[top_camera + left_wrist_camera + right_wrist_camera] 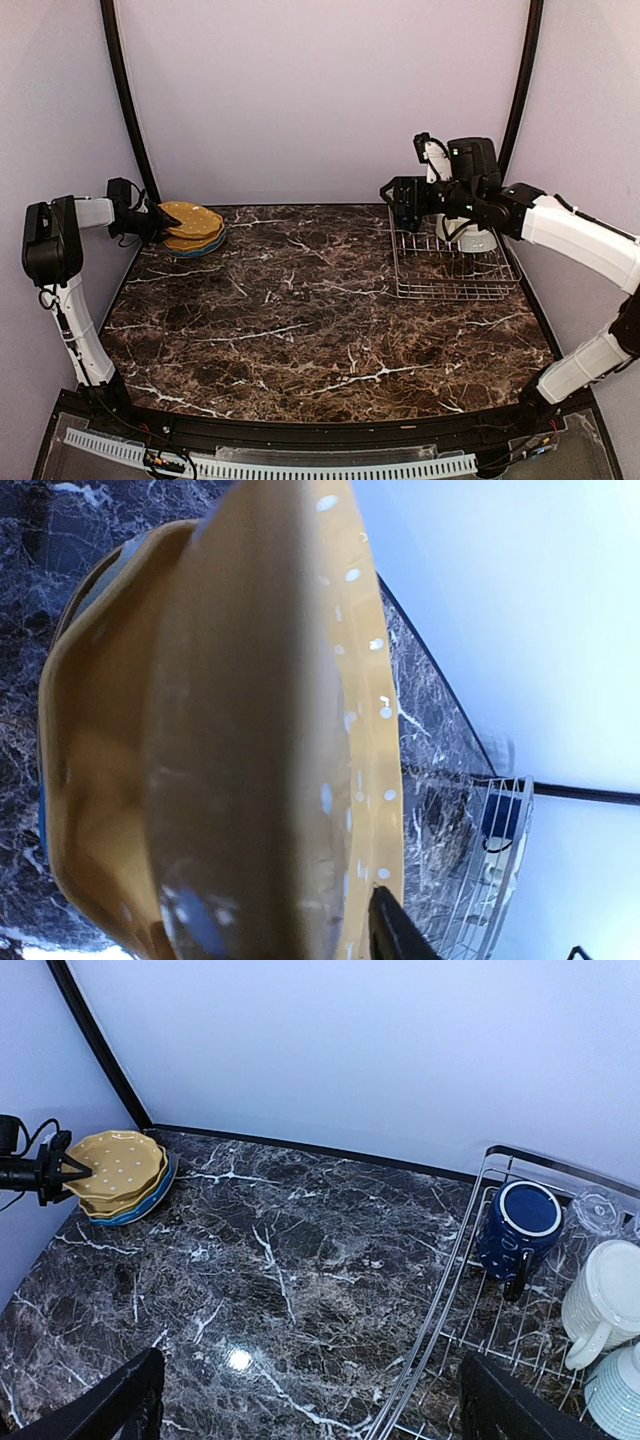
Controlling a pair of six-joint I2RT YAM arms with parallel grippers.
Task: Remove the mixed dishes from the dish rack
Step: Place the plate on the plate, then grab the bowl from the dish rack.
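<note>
Across the whole workspace stretches the dark marble table. At its far right corner sits the dish rack, a silver wire frame with low sides. At the far left corner lies the stack of yellow plates, resting on the blue dotted plate, whose rim shows beneath them.

Against the left rim of the top yellow plate is the left gripper. In its wrist view the plate fills the picture and only one finger shows, so I cannot tell whether it is clamped on the rim.

Over the rack's left side hangs the right gripper, its fingers spread wide and holding nothing.

Inside the rack, the cream mug stands beside the dark navy mug, which leans near the left wall. Just beside the cream mug is the small pale greenish bowl, and the clear glass tumbler sits between the mugs toward the far edge.
</note>
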